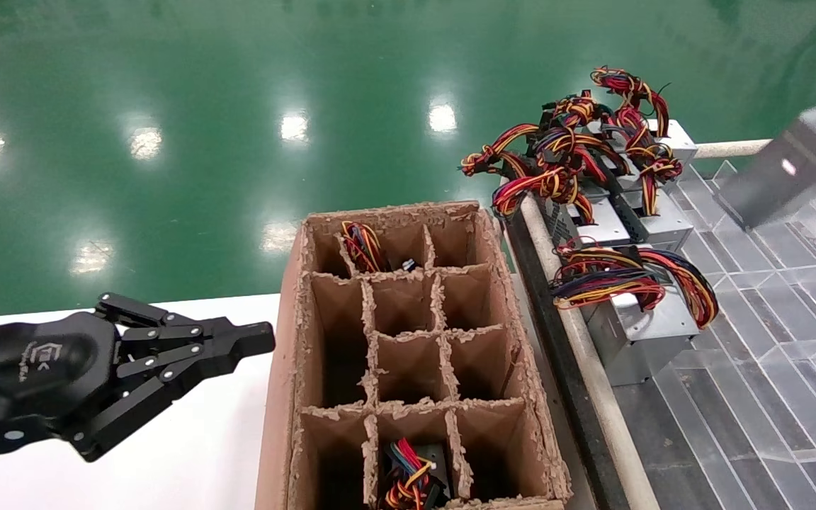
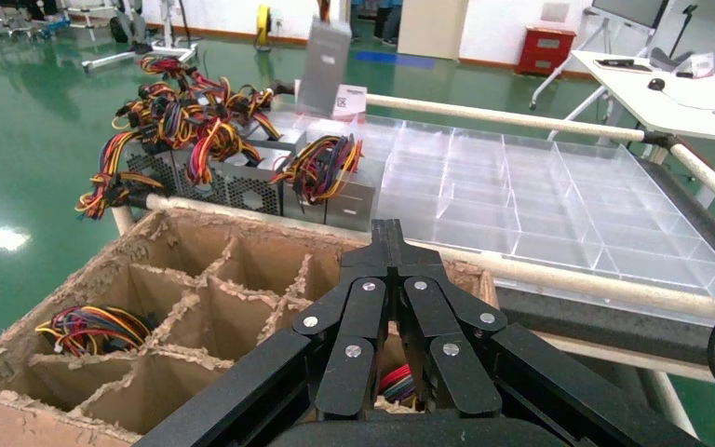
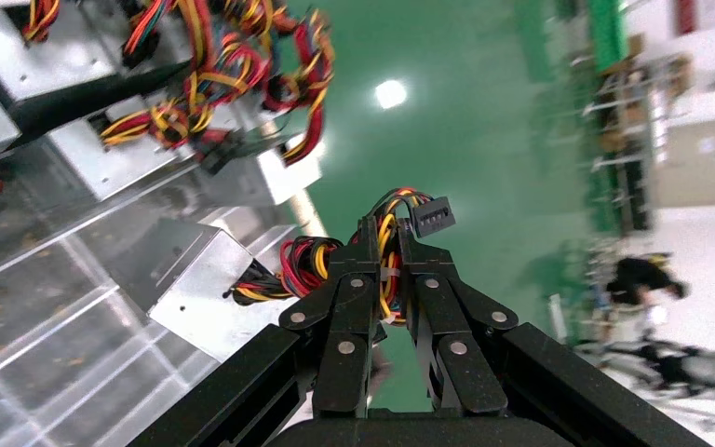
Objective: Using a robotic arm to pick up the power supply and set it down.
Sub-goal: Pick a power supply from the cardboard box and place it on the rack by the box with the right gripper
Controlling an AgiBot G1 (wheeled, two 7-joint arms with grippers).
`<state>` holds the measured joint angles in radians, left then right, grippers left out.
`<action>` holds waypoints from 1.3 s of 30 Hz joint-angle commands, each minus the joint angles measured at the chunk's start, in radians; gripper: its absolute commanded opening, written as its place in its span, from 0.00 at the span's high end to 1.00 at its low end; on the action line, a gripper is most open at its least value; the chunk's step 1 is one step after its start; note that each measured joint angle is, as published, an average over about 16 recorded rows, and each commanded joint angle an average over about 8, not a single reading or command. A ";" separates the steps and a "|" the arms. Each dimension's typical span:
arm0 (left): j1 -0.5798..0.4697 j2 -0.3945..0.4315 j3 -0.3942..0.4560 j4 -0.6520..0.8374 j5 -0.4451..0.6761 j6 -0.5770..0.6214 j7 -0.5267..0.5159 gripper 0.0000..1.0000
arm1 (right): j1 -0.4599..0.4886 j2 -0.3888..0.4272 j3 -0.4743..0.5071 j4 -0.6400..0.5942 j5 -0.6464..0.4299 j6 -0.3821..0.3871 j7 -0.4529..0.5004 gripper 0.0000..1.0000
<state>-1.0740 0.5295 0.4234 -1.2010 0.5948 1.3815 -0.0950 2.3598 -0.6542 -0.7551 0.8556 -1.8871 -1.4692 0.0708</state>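
The power supply (image 1: 790,170) is a silver-grey metal box hanging tilted in the air above the clear tray, at the far right of the head view. In the right wrist view my right gripper (image 3: 386,233) is shut on its bundle of red, yellow and black wires (image 3: 312,261), and the metal body (image 3: 200,284) dangles beside the fingers. From the left wrist view the same box (image 2: 324,51) shows far off, above the tray. My left gripper (image 1: 266,338) is shut on nothing, parked over the white table (image 1: 188,453) left of the cardboard box; its tips (image 2: 388,228) are pressed together.
A brown cardboard box (image 1: 287,397) with a divider grid stands in the middle; two cells hold wired units (image 1: 362,244). Several other power supplies (image 1: 635,340) with tangled wires lie on the clear partitioned tray (image 1: 769,340), behind a padded rail (image 1: 592,382).
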 commanded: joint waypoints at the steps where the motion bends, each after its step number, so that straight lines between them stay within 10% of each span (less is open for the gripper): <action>1: 0.000 0.000 0.000 0.000 0.000 0.000 0.000 1.00 | -0.012 -0.003 -0.006 -0.053 -0.005 0.012 -0.024 1.00; 22: 0.000 0.000 0.000 0.000 0.000 0.000 0.000 1.00 | -0.078 -0.200 0.028 -0.591 0.102 0.175 -0.380 1.00; 39: 0.000 0.000 0.000 0.000 0.000 0.000 0.000 1.00 | -0.131 -0.322 0.084 -0.775 0.177 0.440 -0.508 1.00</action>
<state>-1.0740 0.5295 0.4234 -1.2010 0.5948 1.3815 -0.0950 2.2313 -0.9727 -0.6739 0.0837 -1.7135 -1.0491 -0.4386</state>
